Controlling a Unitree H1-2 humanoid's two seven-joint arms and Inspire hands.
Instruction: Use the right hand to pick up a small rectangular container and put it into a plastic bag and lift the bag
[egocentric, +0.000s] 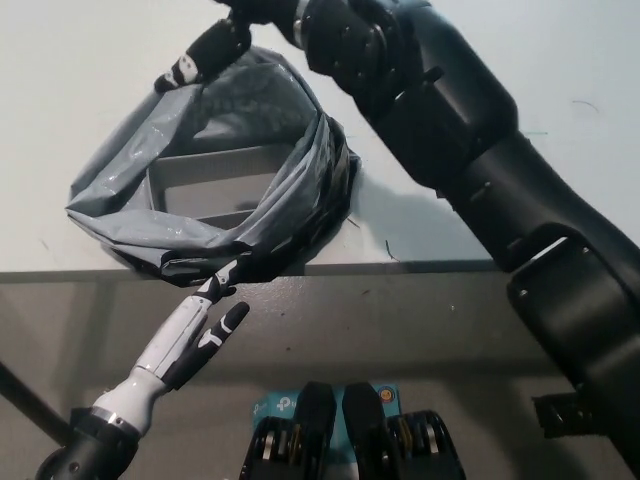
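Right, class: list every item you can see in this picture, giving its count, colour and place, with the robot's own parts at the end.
bag: one, grey plastic, on the table at the near edge, left of middle, mouth open.
container: one, grey, rectangular, inside the bag.
table: one, white, filling the upper part of the view; a few faint marks on it.
left hand: one, white with black tips, below the table edge at lower left, fingertips at the bag's near side, holding nothing.
right hand: one, black, at the top edge above the bag's far rim, partly cut off by the picture, open and holding nothing.
right arm: one, black, running from the bottom right up to the top middle.
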